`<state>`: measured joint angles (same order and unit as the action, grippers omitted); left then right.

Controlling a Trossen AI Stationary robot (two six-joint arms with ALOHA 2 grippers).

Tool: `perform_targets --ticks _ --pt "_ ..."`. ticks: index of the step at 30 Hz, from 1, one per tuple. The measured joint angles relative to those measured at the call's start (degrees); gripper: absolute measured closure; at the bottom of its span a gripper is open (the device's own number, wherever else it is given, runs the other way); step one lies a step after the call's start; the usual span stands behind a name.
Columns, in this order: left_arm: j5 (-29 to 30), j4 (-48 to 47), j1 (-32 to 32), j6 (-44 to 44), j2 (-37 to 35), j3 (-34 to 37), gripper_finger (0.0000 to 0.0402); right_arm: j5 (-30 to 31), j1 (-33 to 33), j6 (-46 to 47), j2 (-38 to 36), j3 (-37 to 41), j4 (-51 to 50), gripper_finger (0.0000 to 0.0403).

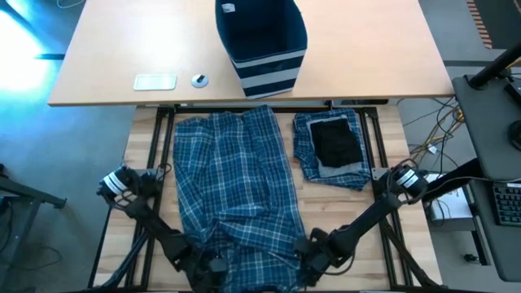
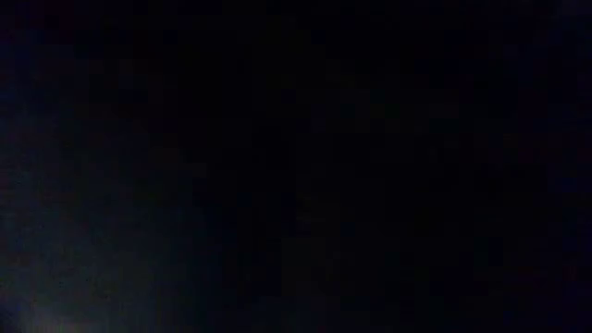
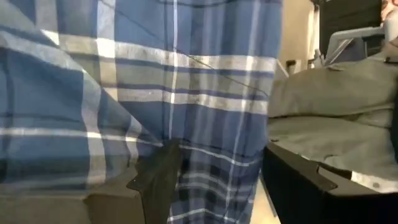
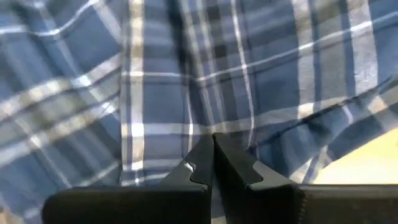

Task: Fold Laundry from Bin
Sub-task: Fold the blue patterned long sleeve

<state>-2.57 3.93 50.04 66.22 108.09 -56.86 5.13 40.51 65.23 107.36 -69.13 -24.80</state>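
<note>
on wooden table [image 1: 146, 138], left gripper [image 3: 214, 180] spread around plaid trousers [image 1: 236, 187]; right gripper [image 4: 213, 163] pinching them.

Wooden worktop [image 1: 155, 130] bearing spread plaid trousers [image 1: 232, 183]. Beside them, a folded stack [image 1: 330, 150] (black piece uppermost). Bin [image 1: 260, 41] farther back.

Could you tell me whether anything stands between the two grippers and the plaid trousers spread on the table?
Nothing visible does: the left gripper and right gripper are both right at the near hem of the plaid trousers.
</note>
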Motion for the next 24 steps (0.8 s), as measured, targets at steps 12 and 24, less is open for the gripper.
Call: perform_targets --ticks 12,24 --pt "0.22 0.10 -4.17 -9.96 -8.02 -3.21 0.0193 1.01 -1.11 -3.73 -5.86 -4.21 -2.31 0.0394" --pt "10.69 0.10 -23.40 -26.63 -3.42 -7.50 0.0193 -0.43 -18.94 -13.77 -9.52 3.62 -7.93 0.0394"
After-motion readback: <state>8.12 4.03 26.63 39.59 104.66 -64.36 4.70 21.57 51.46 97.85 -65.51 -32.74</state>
